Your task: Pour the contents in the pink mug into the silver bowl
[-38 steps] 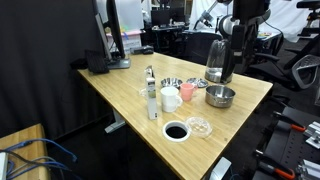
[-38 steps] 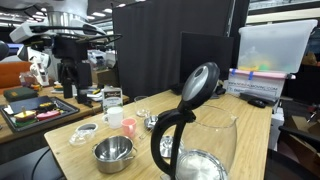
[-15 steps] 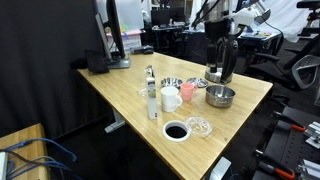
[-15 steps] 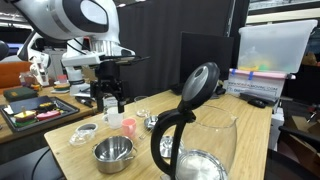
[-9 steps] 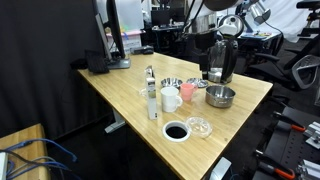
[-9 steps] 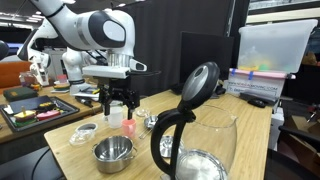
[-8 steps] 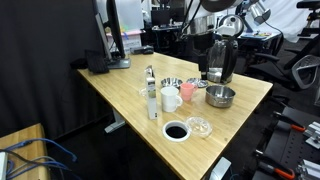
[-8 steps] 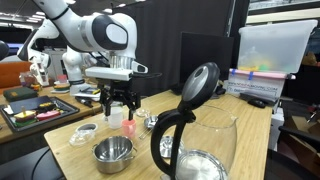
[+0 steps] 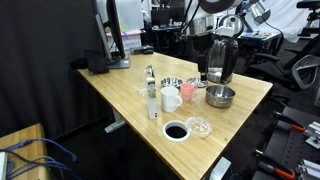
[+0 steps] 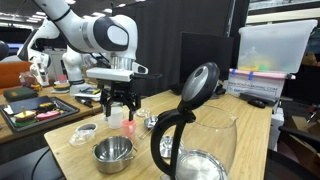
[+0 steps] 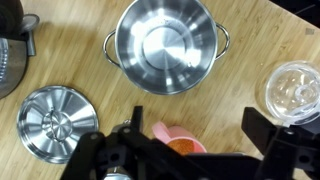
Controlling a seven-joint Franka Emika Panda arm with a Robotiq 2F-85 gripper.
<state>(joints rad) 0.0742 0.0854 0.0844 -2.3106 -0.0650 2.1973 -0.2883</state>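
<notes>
Tool (image 11: 195,138): spread wide and empty, just above the pink mug (image 11: 172,134).
Pink mug: upright on the worktop (image 11: 70,45), reddish contents inside, near the silver bowl (image 11: 165,45).
Change: your tool has dropped from high above the worktop and is now nearly still.
Meaning: your approach is not yet complete; lowering to grasp is next.

two mugs: pink mug (image 9: 187,92), white mug (image 9: 170,98); two steel bowls: silver bowl (image 9: 220,97), smaller bowl (image 9: 171,84); one glass dish (image 9: 199,126)
</notes>
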